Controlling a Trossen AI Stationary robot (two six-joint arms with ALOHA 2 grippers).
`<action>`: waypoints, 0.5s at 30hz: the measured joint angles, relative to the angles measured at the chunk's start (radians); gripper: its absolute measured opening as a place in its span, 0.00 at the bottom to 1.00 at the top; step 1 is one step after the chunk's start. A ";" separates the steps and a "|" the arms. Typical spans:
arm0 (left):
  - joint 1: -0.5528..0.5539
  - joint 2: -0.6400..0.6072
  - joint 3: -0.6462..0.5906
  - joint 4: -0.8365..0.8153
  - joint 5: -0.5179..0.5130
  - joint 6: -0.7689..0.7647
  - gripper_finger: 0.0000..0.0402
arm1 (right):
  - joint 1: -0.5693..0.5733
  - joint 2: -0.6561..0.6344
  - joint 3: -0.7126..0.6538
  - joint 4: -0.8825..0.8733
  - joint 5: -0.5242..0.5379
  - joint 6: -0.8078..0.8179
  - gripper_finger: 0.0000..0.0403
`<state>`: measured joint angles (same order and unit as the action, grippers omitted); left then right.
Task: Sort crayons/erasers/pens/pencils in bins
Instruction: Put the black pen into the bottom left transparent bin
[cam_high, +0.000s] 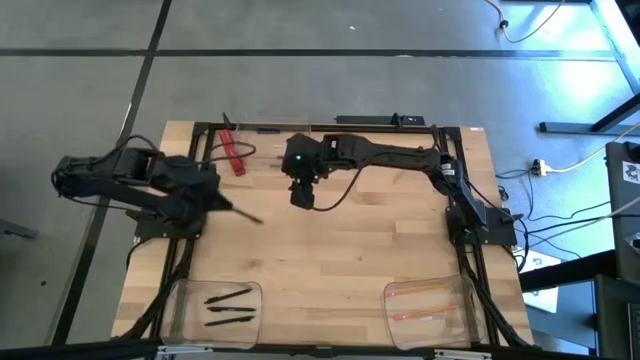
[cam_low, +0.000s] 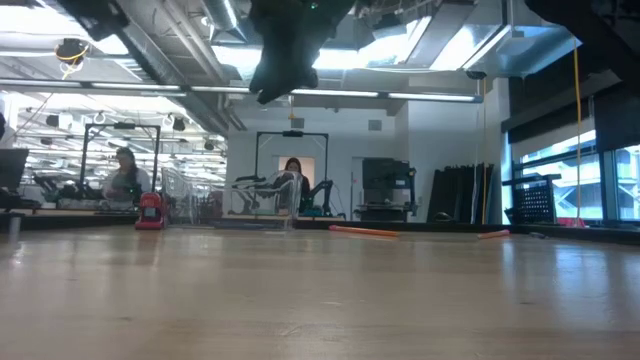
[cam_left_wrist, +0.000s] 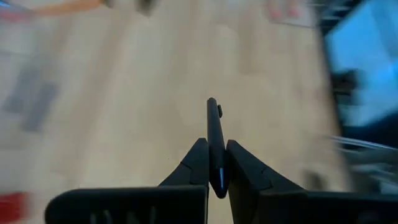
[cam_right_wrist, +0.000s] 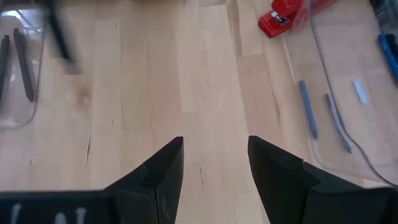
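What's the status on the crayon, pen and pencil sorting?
Left gripper shut on a pen, mid-table. Right gripper open, empty. Nothing blocking.

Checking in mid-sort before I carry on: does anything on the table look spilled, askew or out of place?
Nothing spilled. Pens and pencils lie in separate bins. The left gripper holds a pen; the right gripper is open, empty. A red object lies at the far edge, unsorted.

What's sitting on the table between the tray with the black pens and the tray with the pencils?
Nothing: in the high view, only bare wooden table lies between the pen bin and the pencil bin.
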<state>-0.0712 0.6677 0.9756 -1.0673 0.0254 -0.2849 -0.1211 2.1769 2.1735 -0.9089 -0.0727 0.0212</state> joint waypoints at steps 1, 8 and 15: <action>-0.016 -0.006 0.000 -0.001 0.031 -0.030 0.03 | 0.000 0.000 0.007 -0.009 0.000 0.000 0.45; -0.157 -0.036 0.000 -0.003 0.199 -0.250 0.03 | 0.000 0.000 0.027 -0.031 0.000 0.000 0.45; -0.309 -0.042 -0.021 0.026 0.297 -0.523 0.03 | 0.000 0.000 0.027 -0.032 0.001 0.000 0.45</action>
<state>-0.3806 0.6262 0.9542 -1.0412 0.3225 -0.8082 -0.1211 2.1769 2.2002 -0.9414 -0.0715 0.0213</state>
